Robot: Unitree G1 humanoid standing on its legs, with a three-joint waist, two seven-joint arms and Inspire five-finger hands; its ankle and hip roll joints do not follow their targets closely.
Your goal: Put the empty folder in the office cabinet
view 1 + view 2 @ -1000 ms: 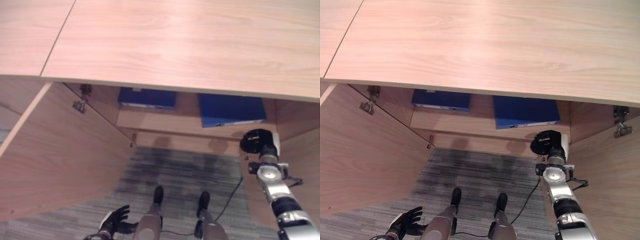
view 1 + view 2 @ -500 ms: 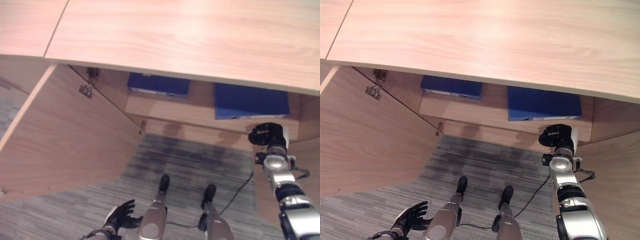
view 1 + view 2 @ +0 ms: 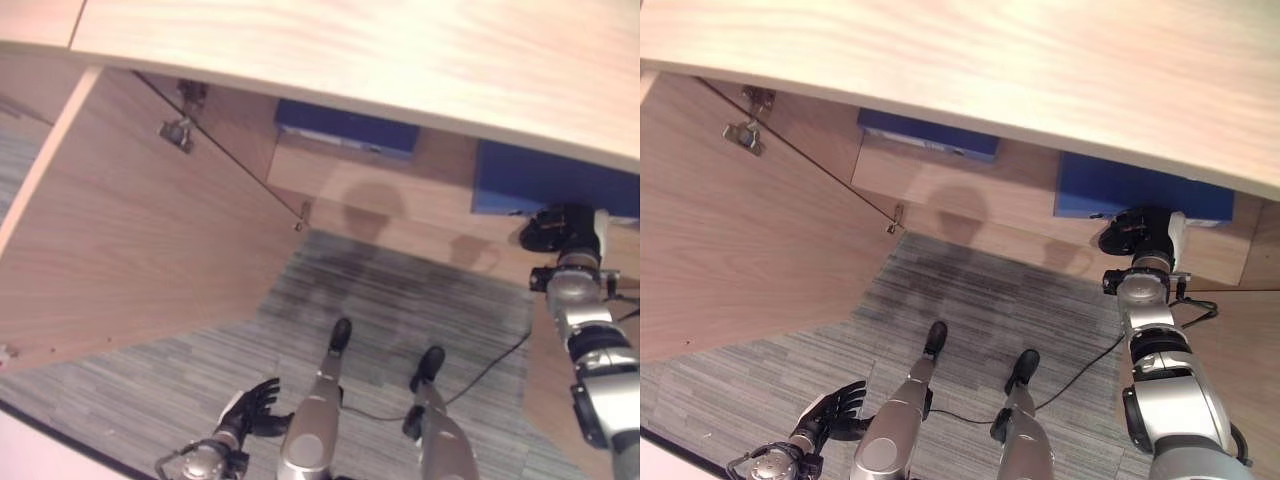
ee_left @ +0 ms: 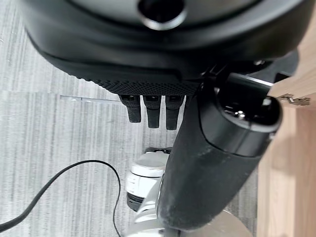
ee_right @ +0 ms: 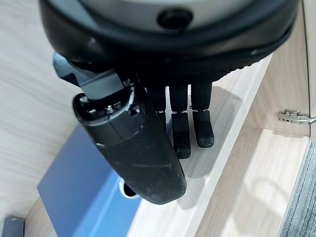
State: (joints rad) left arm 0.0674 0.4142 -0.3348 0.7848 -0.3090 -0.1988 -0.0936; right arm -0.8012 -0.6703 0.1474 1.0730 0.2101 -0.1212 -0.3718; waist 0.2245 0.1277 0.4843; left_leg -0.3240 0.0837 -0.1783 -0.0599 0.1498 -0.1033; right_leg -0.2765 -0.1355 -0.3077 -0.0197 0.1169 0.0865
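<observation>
I'm seeing my right hand (image 3: 1137, 232) reaching into the open light-wood office cabinet (image 3: 970, 195), fingers (image 5: 203, 129) curled in, holding nothing. It is hovering at the front edge of the pale wood shelf (image 5: 232, 133), right beside the flat blue folder lying on the right of the shelf (image 3: 1110, 188). That folder is already sitting inside the cabinet; in the right wrist view its blue cover (image 5: 81, 185) is showing just past my thumb (image 5: 136, 148). I can't tell whether the thumb is touching it.

My left hand (image 3: 250, 408) is hanging low over the floor, fingers loosely spread, empty.

Risks, as I'm judging them: the folder's front edge seems to be lying close to the shelf lip, so a careless pull-back with the thumb snagging the cover could be dragging it off onto the floor. The right-side cabinet door (image 3: 1240, 400) is standing close to my forearm, so a sideways swing could be knocking it.

Further out, a second dark blue folder (image 3: 928, 134) is lying at the left rear of the same shelf, well apart from the first. The left cabinet door (image 3: 130, 230) is swung wide open, hinges (image 3: 178, 130) showing. The broad light-wood cabinet top (image 3: 1040, 60) is overhanging everything. Below is grey striped carpet floor (image 3: 980, 300).
</observation>
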